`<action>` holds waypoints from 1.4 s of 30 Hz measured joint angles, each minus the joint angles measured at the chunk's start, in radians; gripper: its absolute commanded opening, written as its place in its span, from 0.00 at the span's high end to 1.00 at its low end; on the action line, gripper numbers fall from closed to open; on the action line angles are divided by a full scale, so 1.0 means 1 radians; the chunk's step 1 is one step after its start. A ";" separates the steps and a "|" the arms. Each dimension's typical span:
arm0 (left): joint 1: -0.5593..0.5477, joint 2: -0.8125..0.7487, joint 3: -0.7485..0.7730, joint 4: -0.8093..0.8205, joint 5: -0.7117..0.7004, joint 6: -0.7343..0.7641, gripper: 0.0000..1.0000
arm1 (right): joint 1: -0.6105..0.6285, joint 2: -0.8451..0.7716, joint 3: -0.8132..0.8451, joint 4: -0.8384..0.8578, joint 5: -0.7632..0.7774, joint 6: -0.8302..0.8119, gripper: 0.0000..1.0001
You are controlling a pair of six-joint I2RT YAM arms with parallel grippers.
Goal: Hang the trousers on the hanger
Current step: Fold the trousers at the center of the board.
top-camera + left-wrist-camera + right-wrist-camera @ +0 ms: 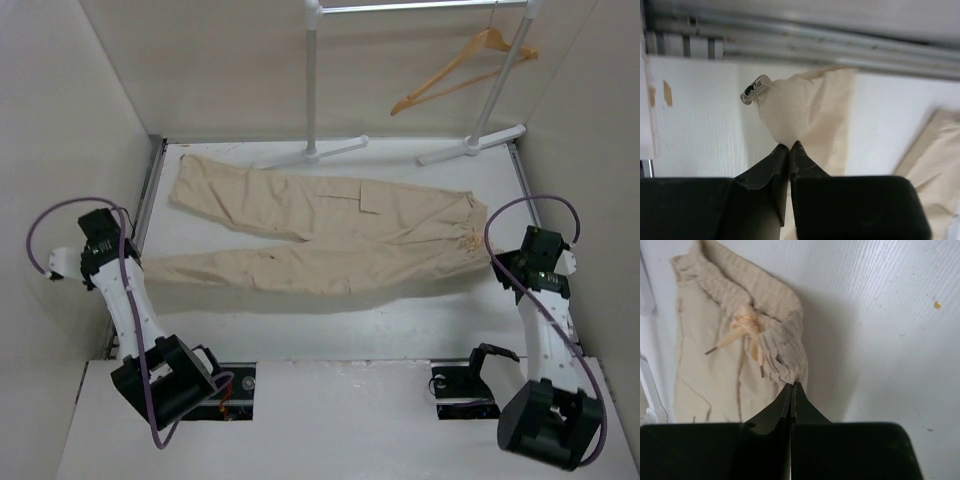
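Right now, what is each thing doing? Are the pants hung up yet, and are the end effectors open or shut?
trousers: lying spread out on the table, wrinkled, not hung up
drawstring: tied in a bow
hanger: hanging on the white rack, empty
left end effector: shut, pinching a leg cuff's edge
right end effector: shut, pinching the waistband's corner

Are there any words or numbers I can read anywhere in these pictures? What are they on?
None: no words, numbers, labels or signs show on the trousers, the hanger, the rack or the table.
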 measured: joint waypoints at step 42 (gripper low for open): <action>-0.439 1.294 1.608 -0.051 -0.254 0.288 0.90 | 0.065 1.014 0.982 -0.062 -0.028 -0.092 0.96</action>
